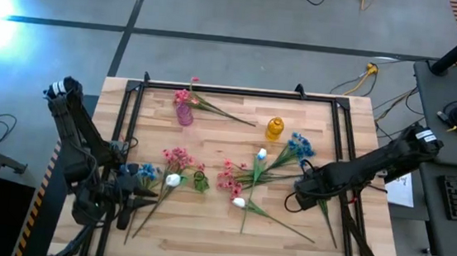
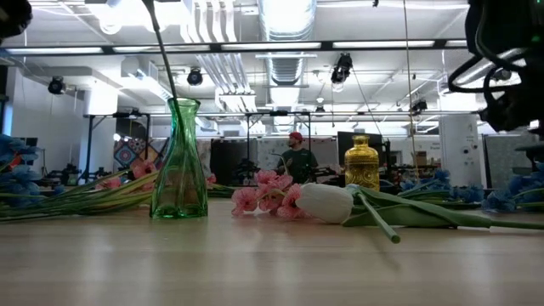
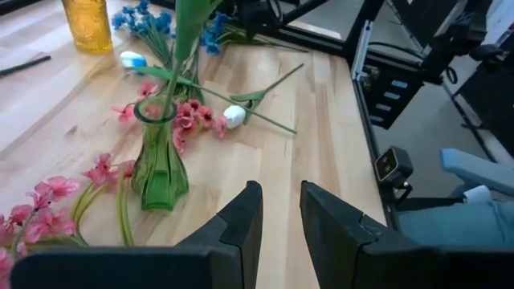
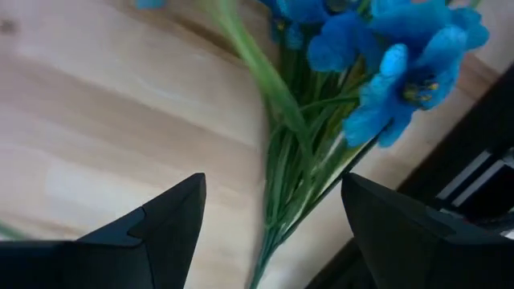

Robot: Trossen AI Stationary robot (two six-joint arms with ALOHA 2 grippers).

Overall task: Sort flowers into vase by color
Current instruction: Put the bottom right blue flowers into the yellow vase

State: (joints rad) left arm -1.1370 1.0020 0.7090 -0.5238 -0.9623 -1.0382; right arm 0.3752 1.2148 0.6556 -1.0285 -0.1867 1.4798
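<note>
My right gripper (image 1: pixel 301 185) (image 4: pixel 273 183) hangs wide open over the green stems (image 4: pixel 283 172) of a blue bunch (image 1: pixel 297 145) lying on the table, one finger on each side, touching nothing. My left gripper (image 1: pixel 129 192) (image 3: pixel 279 194) is near the table's left edge, its fingers narrowly open and empty, beside another blue sprig (image 1: pixel 147 171). Ahead of it stands a green glass vase (image 3: pixel 159 164) (image 2: pixel 179 161) with one green stem in it. Pink sprigs (image 1: pixel 178 157), (image 1: pixel 228 176) and white blossoms (image 1: pixel 172 179), (image 1: pixel 239 201) lie flat on the wood.
A pink vase (image 1: pixel 184 112) with a pink sprig and a yellow vase (image 1: pixel 274 129) stand toward the far edge. A black rail frame (image 1: pixel 240 91) runs round the tabletop. In the low view a person (image 2: pixel 296 158) stands far behind the table.
</note>
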